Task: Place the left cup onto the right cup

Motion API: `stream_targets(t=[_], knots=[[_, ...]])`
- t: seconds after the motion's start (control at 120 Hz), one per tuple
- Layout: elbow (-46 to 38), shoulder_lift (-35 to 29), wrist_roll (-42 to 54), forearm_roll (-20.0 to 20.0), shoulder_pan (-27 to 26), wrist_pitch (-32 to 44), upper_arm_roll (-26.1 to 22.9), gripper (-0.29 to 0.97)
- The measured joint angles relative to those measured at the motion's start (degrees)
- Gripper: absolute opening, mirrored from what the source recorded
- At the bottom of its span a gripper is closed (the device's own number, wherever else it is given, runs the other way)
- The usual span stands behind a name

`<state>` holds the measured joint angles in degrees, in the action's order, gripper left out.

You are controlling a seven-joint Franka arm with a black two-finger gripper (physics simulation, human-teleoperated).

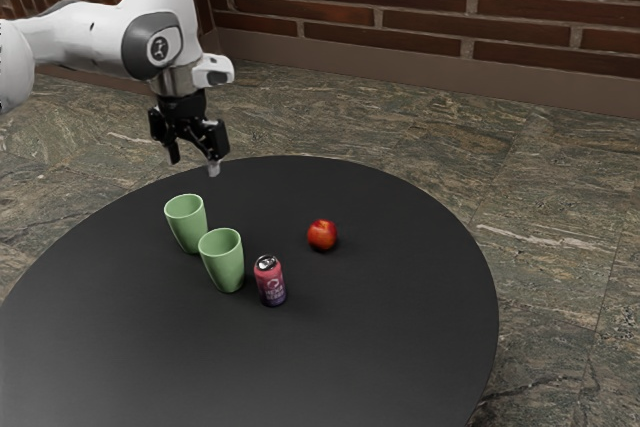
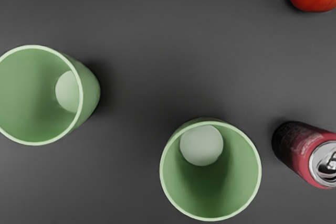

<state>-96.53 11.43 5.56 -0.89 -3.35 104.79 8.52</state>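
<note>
The hand [image 1: 192,155] hovers open and empty, above the left cup [image 1: 186,222] and seemingly a touch behind it. That cup stands upright on the worktop [image 1: 400,337], so the reach looks near straight down. The right cup [image 1: 222,259] stands just beside it.

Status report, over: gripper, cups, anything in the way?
Gripper open, empty, over the cups. Left cup upright, not yet gripped, apart from right cup. Soda can beside right cup; apple farther off.

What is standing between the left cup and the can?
The right cup stands between the left cup and the can. The wrist view shows it apart from both.
</note>
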Motion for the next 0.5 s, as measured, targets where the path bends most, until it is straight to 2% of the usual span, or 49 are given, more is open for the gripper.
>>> stream_targets(t=[0.5], knots=[[0.42,3.11,0.38,0.50,1.83,1.90,-0.04,0.66]])
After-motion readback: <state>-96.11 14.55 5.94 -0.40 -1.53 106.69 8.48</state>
